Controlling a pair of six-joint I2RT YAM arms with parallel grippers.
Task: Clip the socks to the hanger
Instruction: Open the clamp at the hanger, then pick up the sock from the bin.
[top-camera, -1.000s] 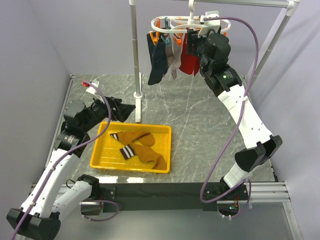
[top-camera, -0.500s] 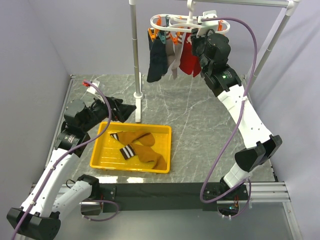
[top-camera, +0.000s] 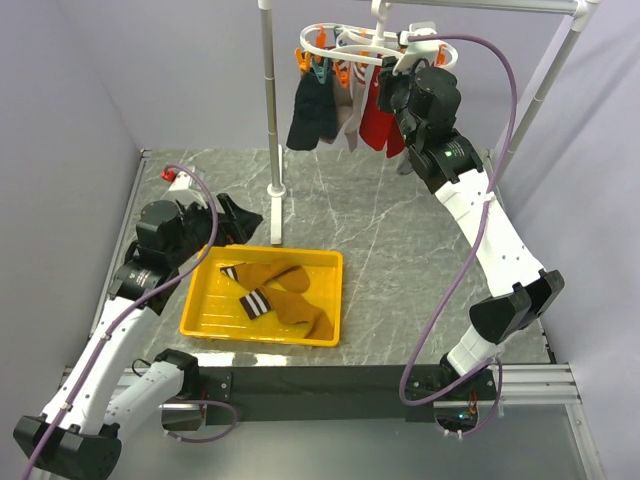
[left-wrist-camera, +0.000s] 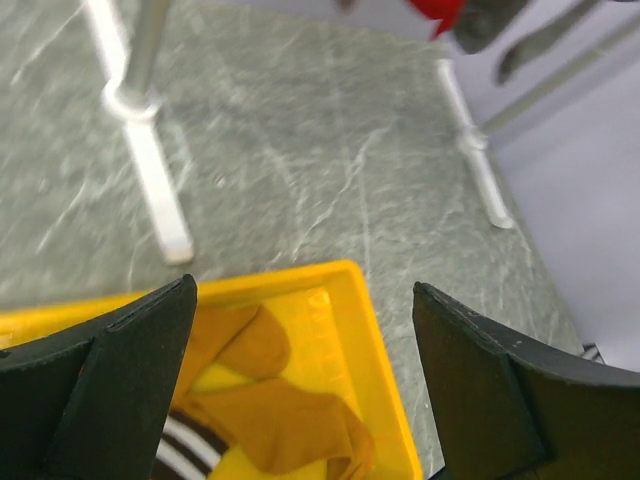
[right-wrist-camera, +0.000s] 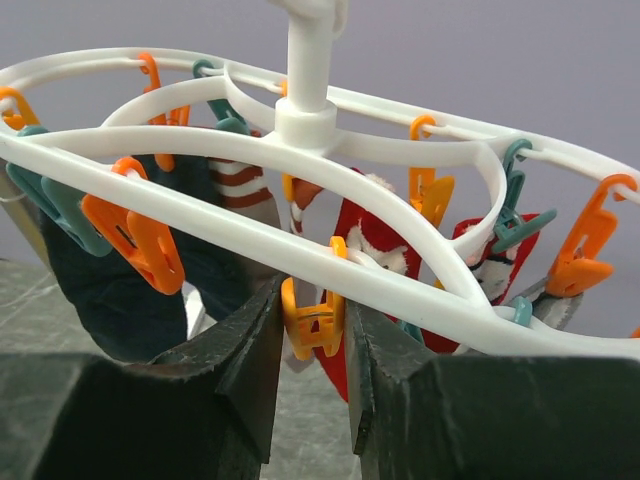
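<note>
The mustard-brown socks (top-camera: 276, 294) with striped cuffs lie in a yellow tray (top-camera: 200, 312). In the left wrist view the socks (left-wrist-camera: 275, 420) lie below my left gripper (left-wrist-camera: 305, 290). In the top view my left gripper (top-camera: 226, 222) hovers open over the tray's far left corner, holding nothing. The white hanger (top-camera: 352, 45) hangs from the top rail. My right gripper (top-camera: 388, 88) reaches up under it. In the right wrist view my right gripper (right-wrist-camera: 312, 322) is shut on an orange clip (right-wrist-camera: 316, 316) that hangs from the outer ring of the hanger (right-wrist-camera: 300, 125).
A navy sock (top-camera: 305, 115), a grey sock (top-camera: 346, 112) and a red sock (top-camera: 380, 122) hang clipped to the hanger. A white rack pole (top-camera: 270, 110) stands behind the tray, its foot (left-wrist-camera: 160, 205) on the marble table. A second pole (top-camera: 545, 85) slants at the right.
My right gripper has closed onto the orange clip, and the hanger with its hanging socks has swung slightly left. My left gripper has turned a little toward the tray.
</note>
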